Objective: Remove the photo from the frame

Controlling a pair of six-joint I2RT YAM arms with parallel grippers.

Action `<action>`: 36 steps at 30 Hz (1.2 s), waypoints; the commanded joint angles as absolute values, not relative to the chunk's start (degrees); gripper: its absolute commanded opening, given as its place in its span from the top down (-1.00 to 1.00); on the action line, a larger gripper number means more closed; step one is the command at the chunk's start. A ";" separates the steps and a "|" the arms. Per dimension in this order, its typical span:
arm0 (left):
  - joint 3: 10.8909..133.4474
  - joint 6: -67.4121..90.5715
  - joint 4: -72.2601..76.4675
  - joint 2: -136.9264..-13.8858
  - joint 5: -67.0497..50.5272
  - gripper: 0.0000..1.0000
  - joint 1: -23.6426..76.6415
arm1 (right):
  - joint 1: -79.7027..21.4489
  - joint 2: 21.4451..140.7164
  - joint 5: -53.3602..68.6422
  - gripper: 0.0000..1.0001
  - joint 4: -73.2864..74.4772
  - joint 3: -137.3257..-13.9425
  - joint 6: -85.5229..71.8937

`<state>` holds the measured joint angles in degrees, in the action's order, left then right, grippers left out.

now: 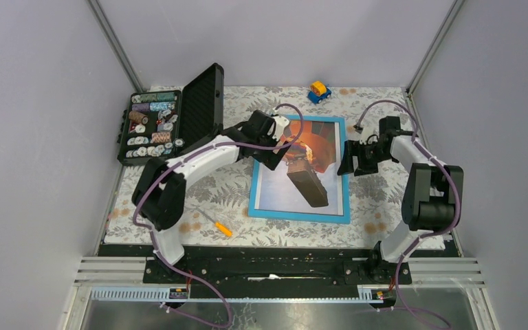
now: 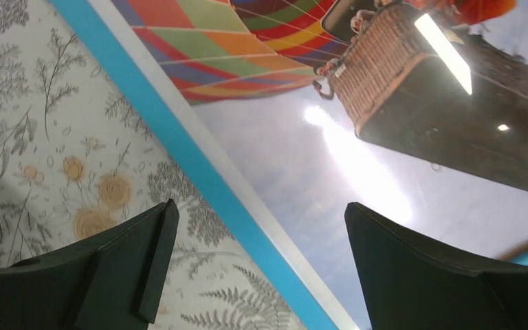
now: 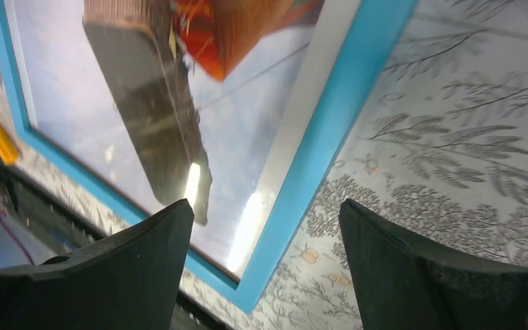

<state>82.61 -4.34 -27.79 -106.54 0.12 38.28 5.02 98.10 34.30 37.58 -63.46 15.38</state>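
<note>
Left wrist view: the left end effector (image 2: 258, 265) has its fingers wide apart and holds nothing. One finger (image 2: 110, 275) is over the patterned worktop (image 2: 34, 137); the other is over the glazed face of the frame (image 2: 179, 148), with the frame's blue border running between them. No contact with frame or photo can be confirmed.

Right wrist view: the right end effector (image 3: 265, 265) is likewise spread wide and empty. Its fingers straddle the frame's opposite blue border, one over the photo (image 3: 137, 103), one over the worktop. Whether either finger touches the surface cannot be told.

Top external view: the frame lies flat, face up, at mid-worktop with the photo still inside it, balloon and brown basket showing. Left end effector sits over the frame's far-left corner; right end effector is just beside its right edge.

Surface: grey-and-tan floral covering. An open black case (image 1: 168, 120) of poker chips stands at the far left, lid raised. A small blue-and-yellow toy car (image 1: 319, 91) rests near the back wall. An orange-handled tool (image 1: 218, 225) lies near the frame's near-left corner. Plain pale walls (image 1: 275, 34) enclose the cell on three sides.
</note>
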 commanded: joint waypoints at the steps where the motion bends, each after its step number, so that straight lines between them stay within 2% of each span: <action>1: 77.88 2.62 -21.62 -98.95 -2.28 -0.98 37.97 | 3.74 95.16 26.98 -0.63 27.24 -62.12 3.90; 11: 75.71 1.31 -19.35 -96.84 -5.22 -0.97 39.30 | 0.37 100.81 16.20 -0.35 22.72 -64.16 2.62; 17: 73.92 -11.16 -18.74 -95.69 -4.31 -0.97 49.65 | -1.78 103.24 13.87 -0.26 21.13 -64.73 0.87; 21: 73.09 -16.16 -18.82 -96.11 -2.96 -0.97 55.76 | -3.67 105.22 11.12 -0.12 21.17 -65.11 0.62; 25: 72.91 -20.05 -18.15 -97.23 -0.33 -0.97 61.45 | -4.83 106.76 9.74 0.23 22.41 -66.10 0.35; 30: 71.81 -25.19 -17.39 -99.85 3.99 -0.97 69.56 | -4.99 105.73 9.44 0.93 27.29 -69.74 -0.98; 31: 71.87 -26.19 -17.65 -100.60 5.05 -0.97 70.78 | -5.01 104.94 9.42 1.00 28.34 -70.57 -1.01; 36: 73.47 -27.18 -18.27 -103.70 5.36 -0.97 73.03 | -5.01 100.12 9.55 1.00 32.32 -73.57 -2.00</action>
<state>72.27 -24.67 -19.57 -101.56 3.51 72.47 -4.14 105.73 9.39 27.79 -69.06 -1.72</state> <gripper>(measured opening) 0.987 0.145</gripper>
